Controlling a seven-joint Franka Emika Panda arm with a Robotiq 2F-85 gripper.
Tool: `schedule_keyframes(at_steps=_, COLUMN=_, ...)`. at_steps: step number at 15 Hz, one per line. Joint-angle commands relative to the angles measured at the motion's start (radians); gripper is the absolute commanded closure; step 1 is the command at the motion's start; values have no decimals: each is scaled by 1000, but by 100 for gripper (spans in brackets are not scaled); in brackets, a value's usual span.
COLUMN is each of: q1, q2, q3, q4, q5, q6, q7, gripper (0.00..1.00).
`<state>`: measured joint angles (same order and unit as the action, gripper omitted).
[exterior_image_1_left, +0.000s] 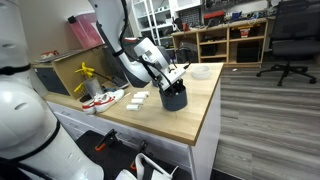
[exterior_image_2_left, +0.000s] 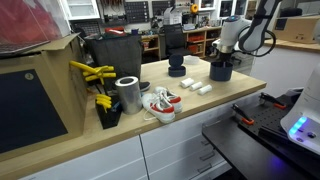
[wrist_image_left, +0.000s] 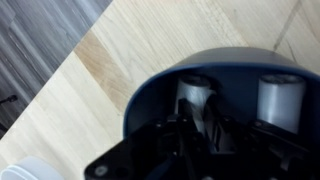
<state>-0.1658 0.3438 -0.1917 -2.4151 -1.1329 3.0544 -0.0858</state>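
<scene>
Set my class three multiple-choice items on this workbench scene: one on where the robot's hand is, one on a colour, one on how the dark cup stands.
1. Where is the hand?
A. above the red-and-white shoes
B. at the mouth of the dark round cup
C. above the silver metal can

2. What colour are the small cylinders lying on the light wooden tabletop?
A. green
B. black
C. white

3. How does the dark round cup stand?
A. upright, with white cylinders inside
B. on its side
C. upside down

Answers:
1 B: in both exterior views the hand reaches down into the cup.
2 C: the cylinders show pale against the wood.
3 A: the wrist view looks down through the cup's open mouth at the cylinders.
</scene>
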Motion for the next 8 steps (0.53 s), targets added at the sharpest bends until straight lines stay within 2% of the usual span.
schedule_keyframes(at_steps=1, q1=-96, q2=-91, q3=118, q4=-88, q5=223, q6=-25, q7=-140, gripper=98)
schedule_keyframes(at_steps=5, q1=-212, q2=-132, q3=290, q4=-108, q5=489, q6=-50, q7=-271, gripper=100)
schedule_keyframes(at_steps=6, q1=-225, q2=-139, q3=319, q4=-104, q5=531, q6=-62, q7=-282, gripper=100)
schedule_keyframes(at_steps=8, q1=-228, q2=-151, q3=334, q4=-90, q5=562, q6=-79, q7=-277, gripper=100)
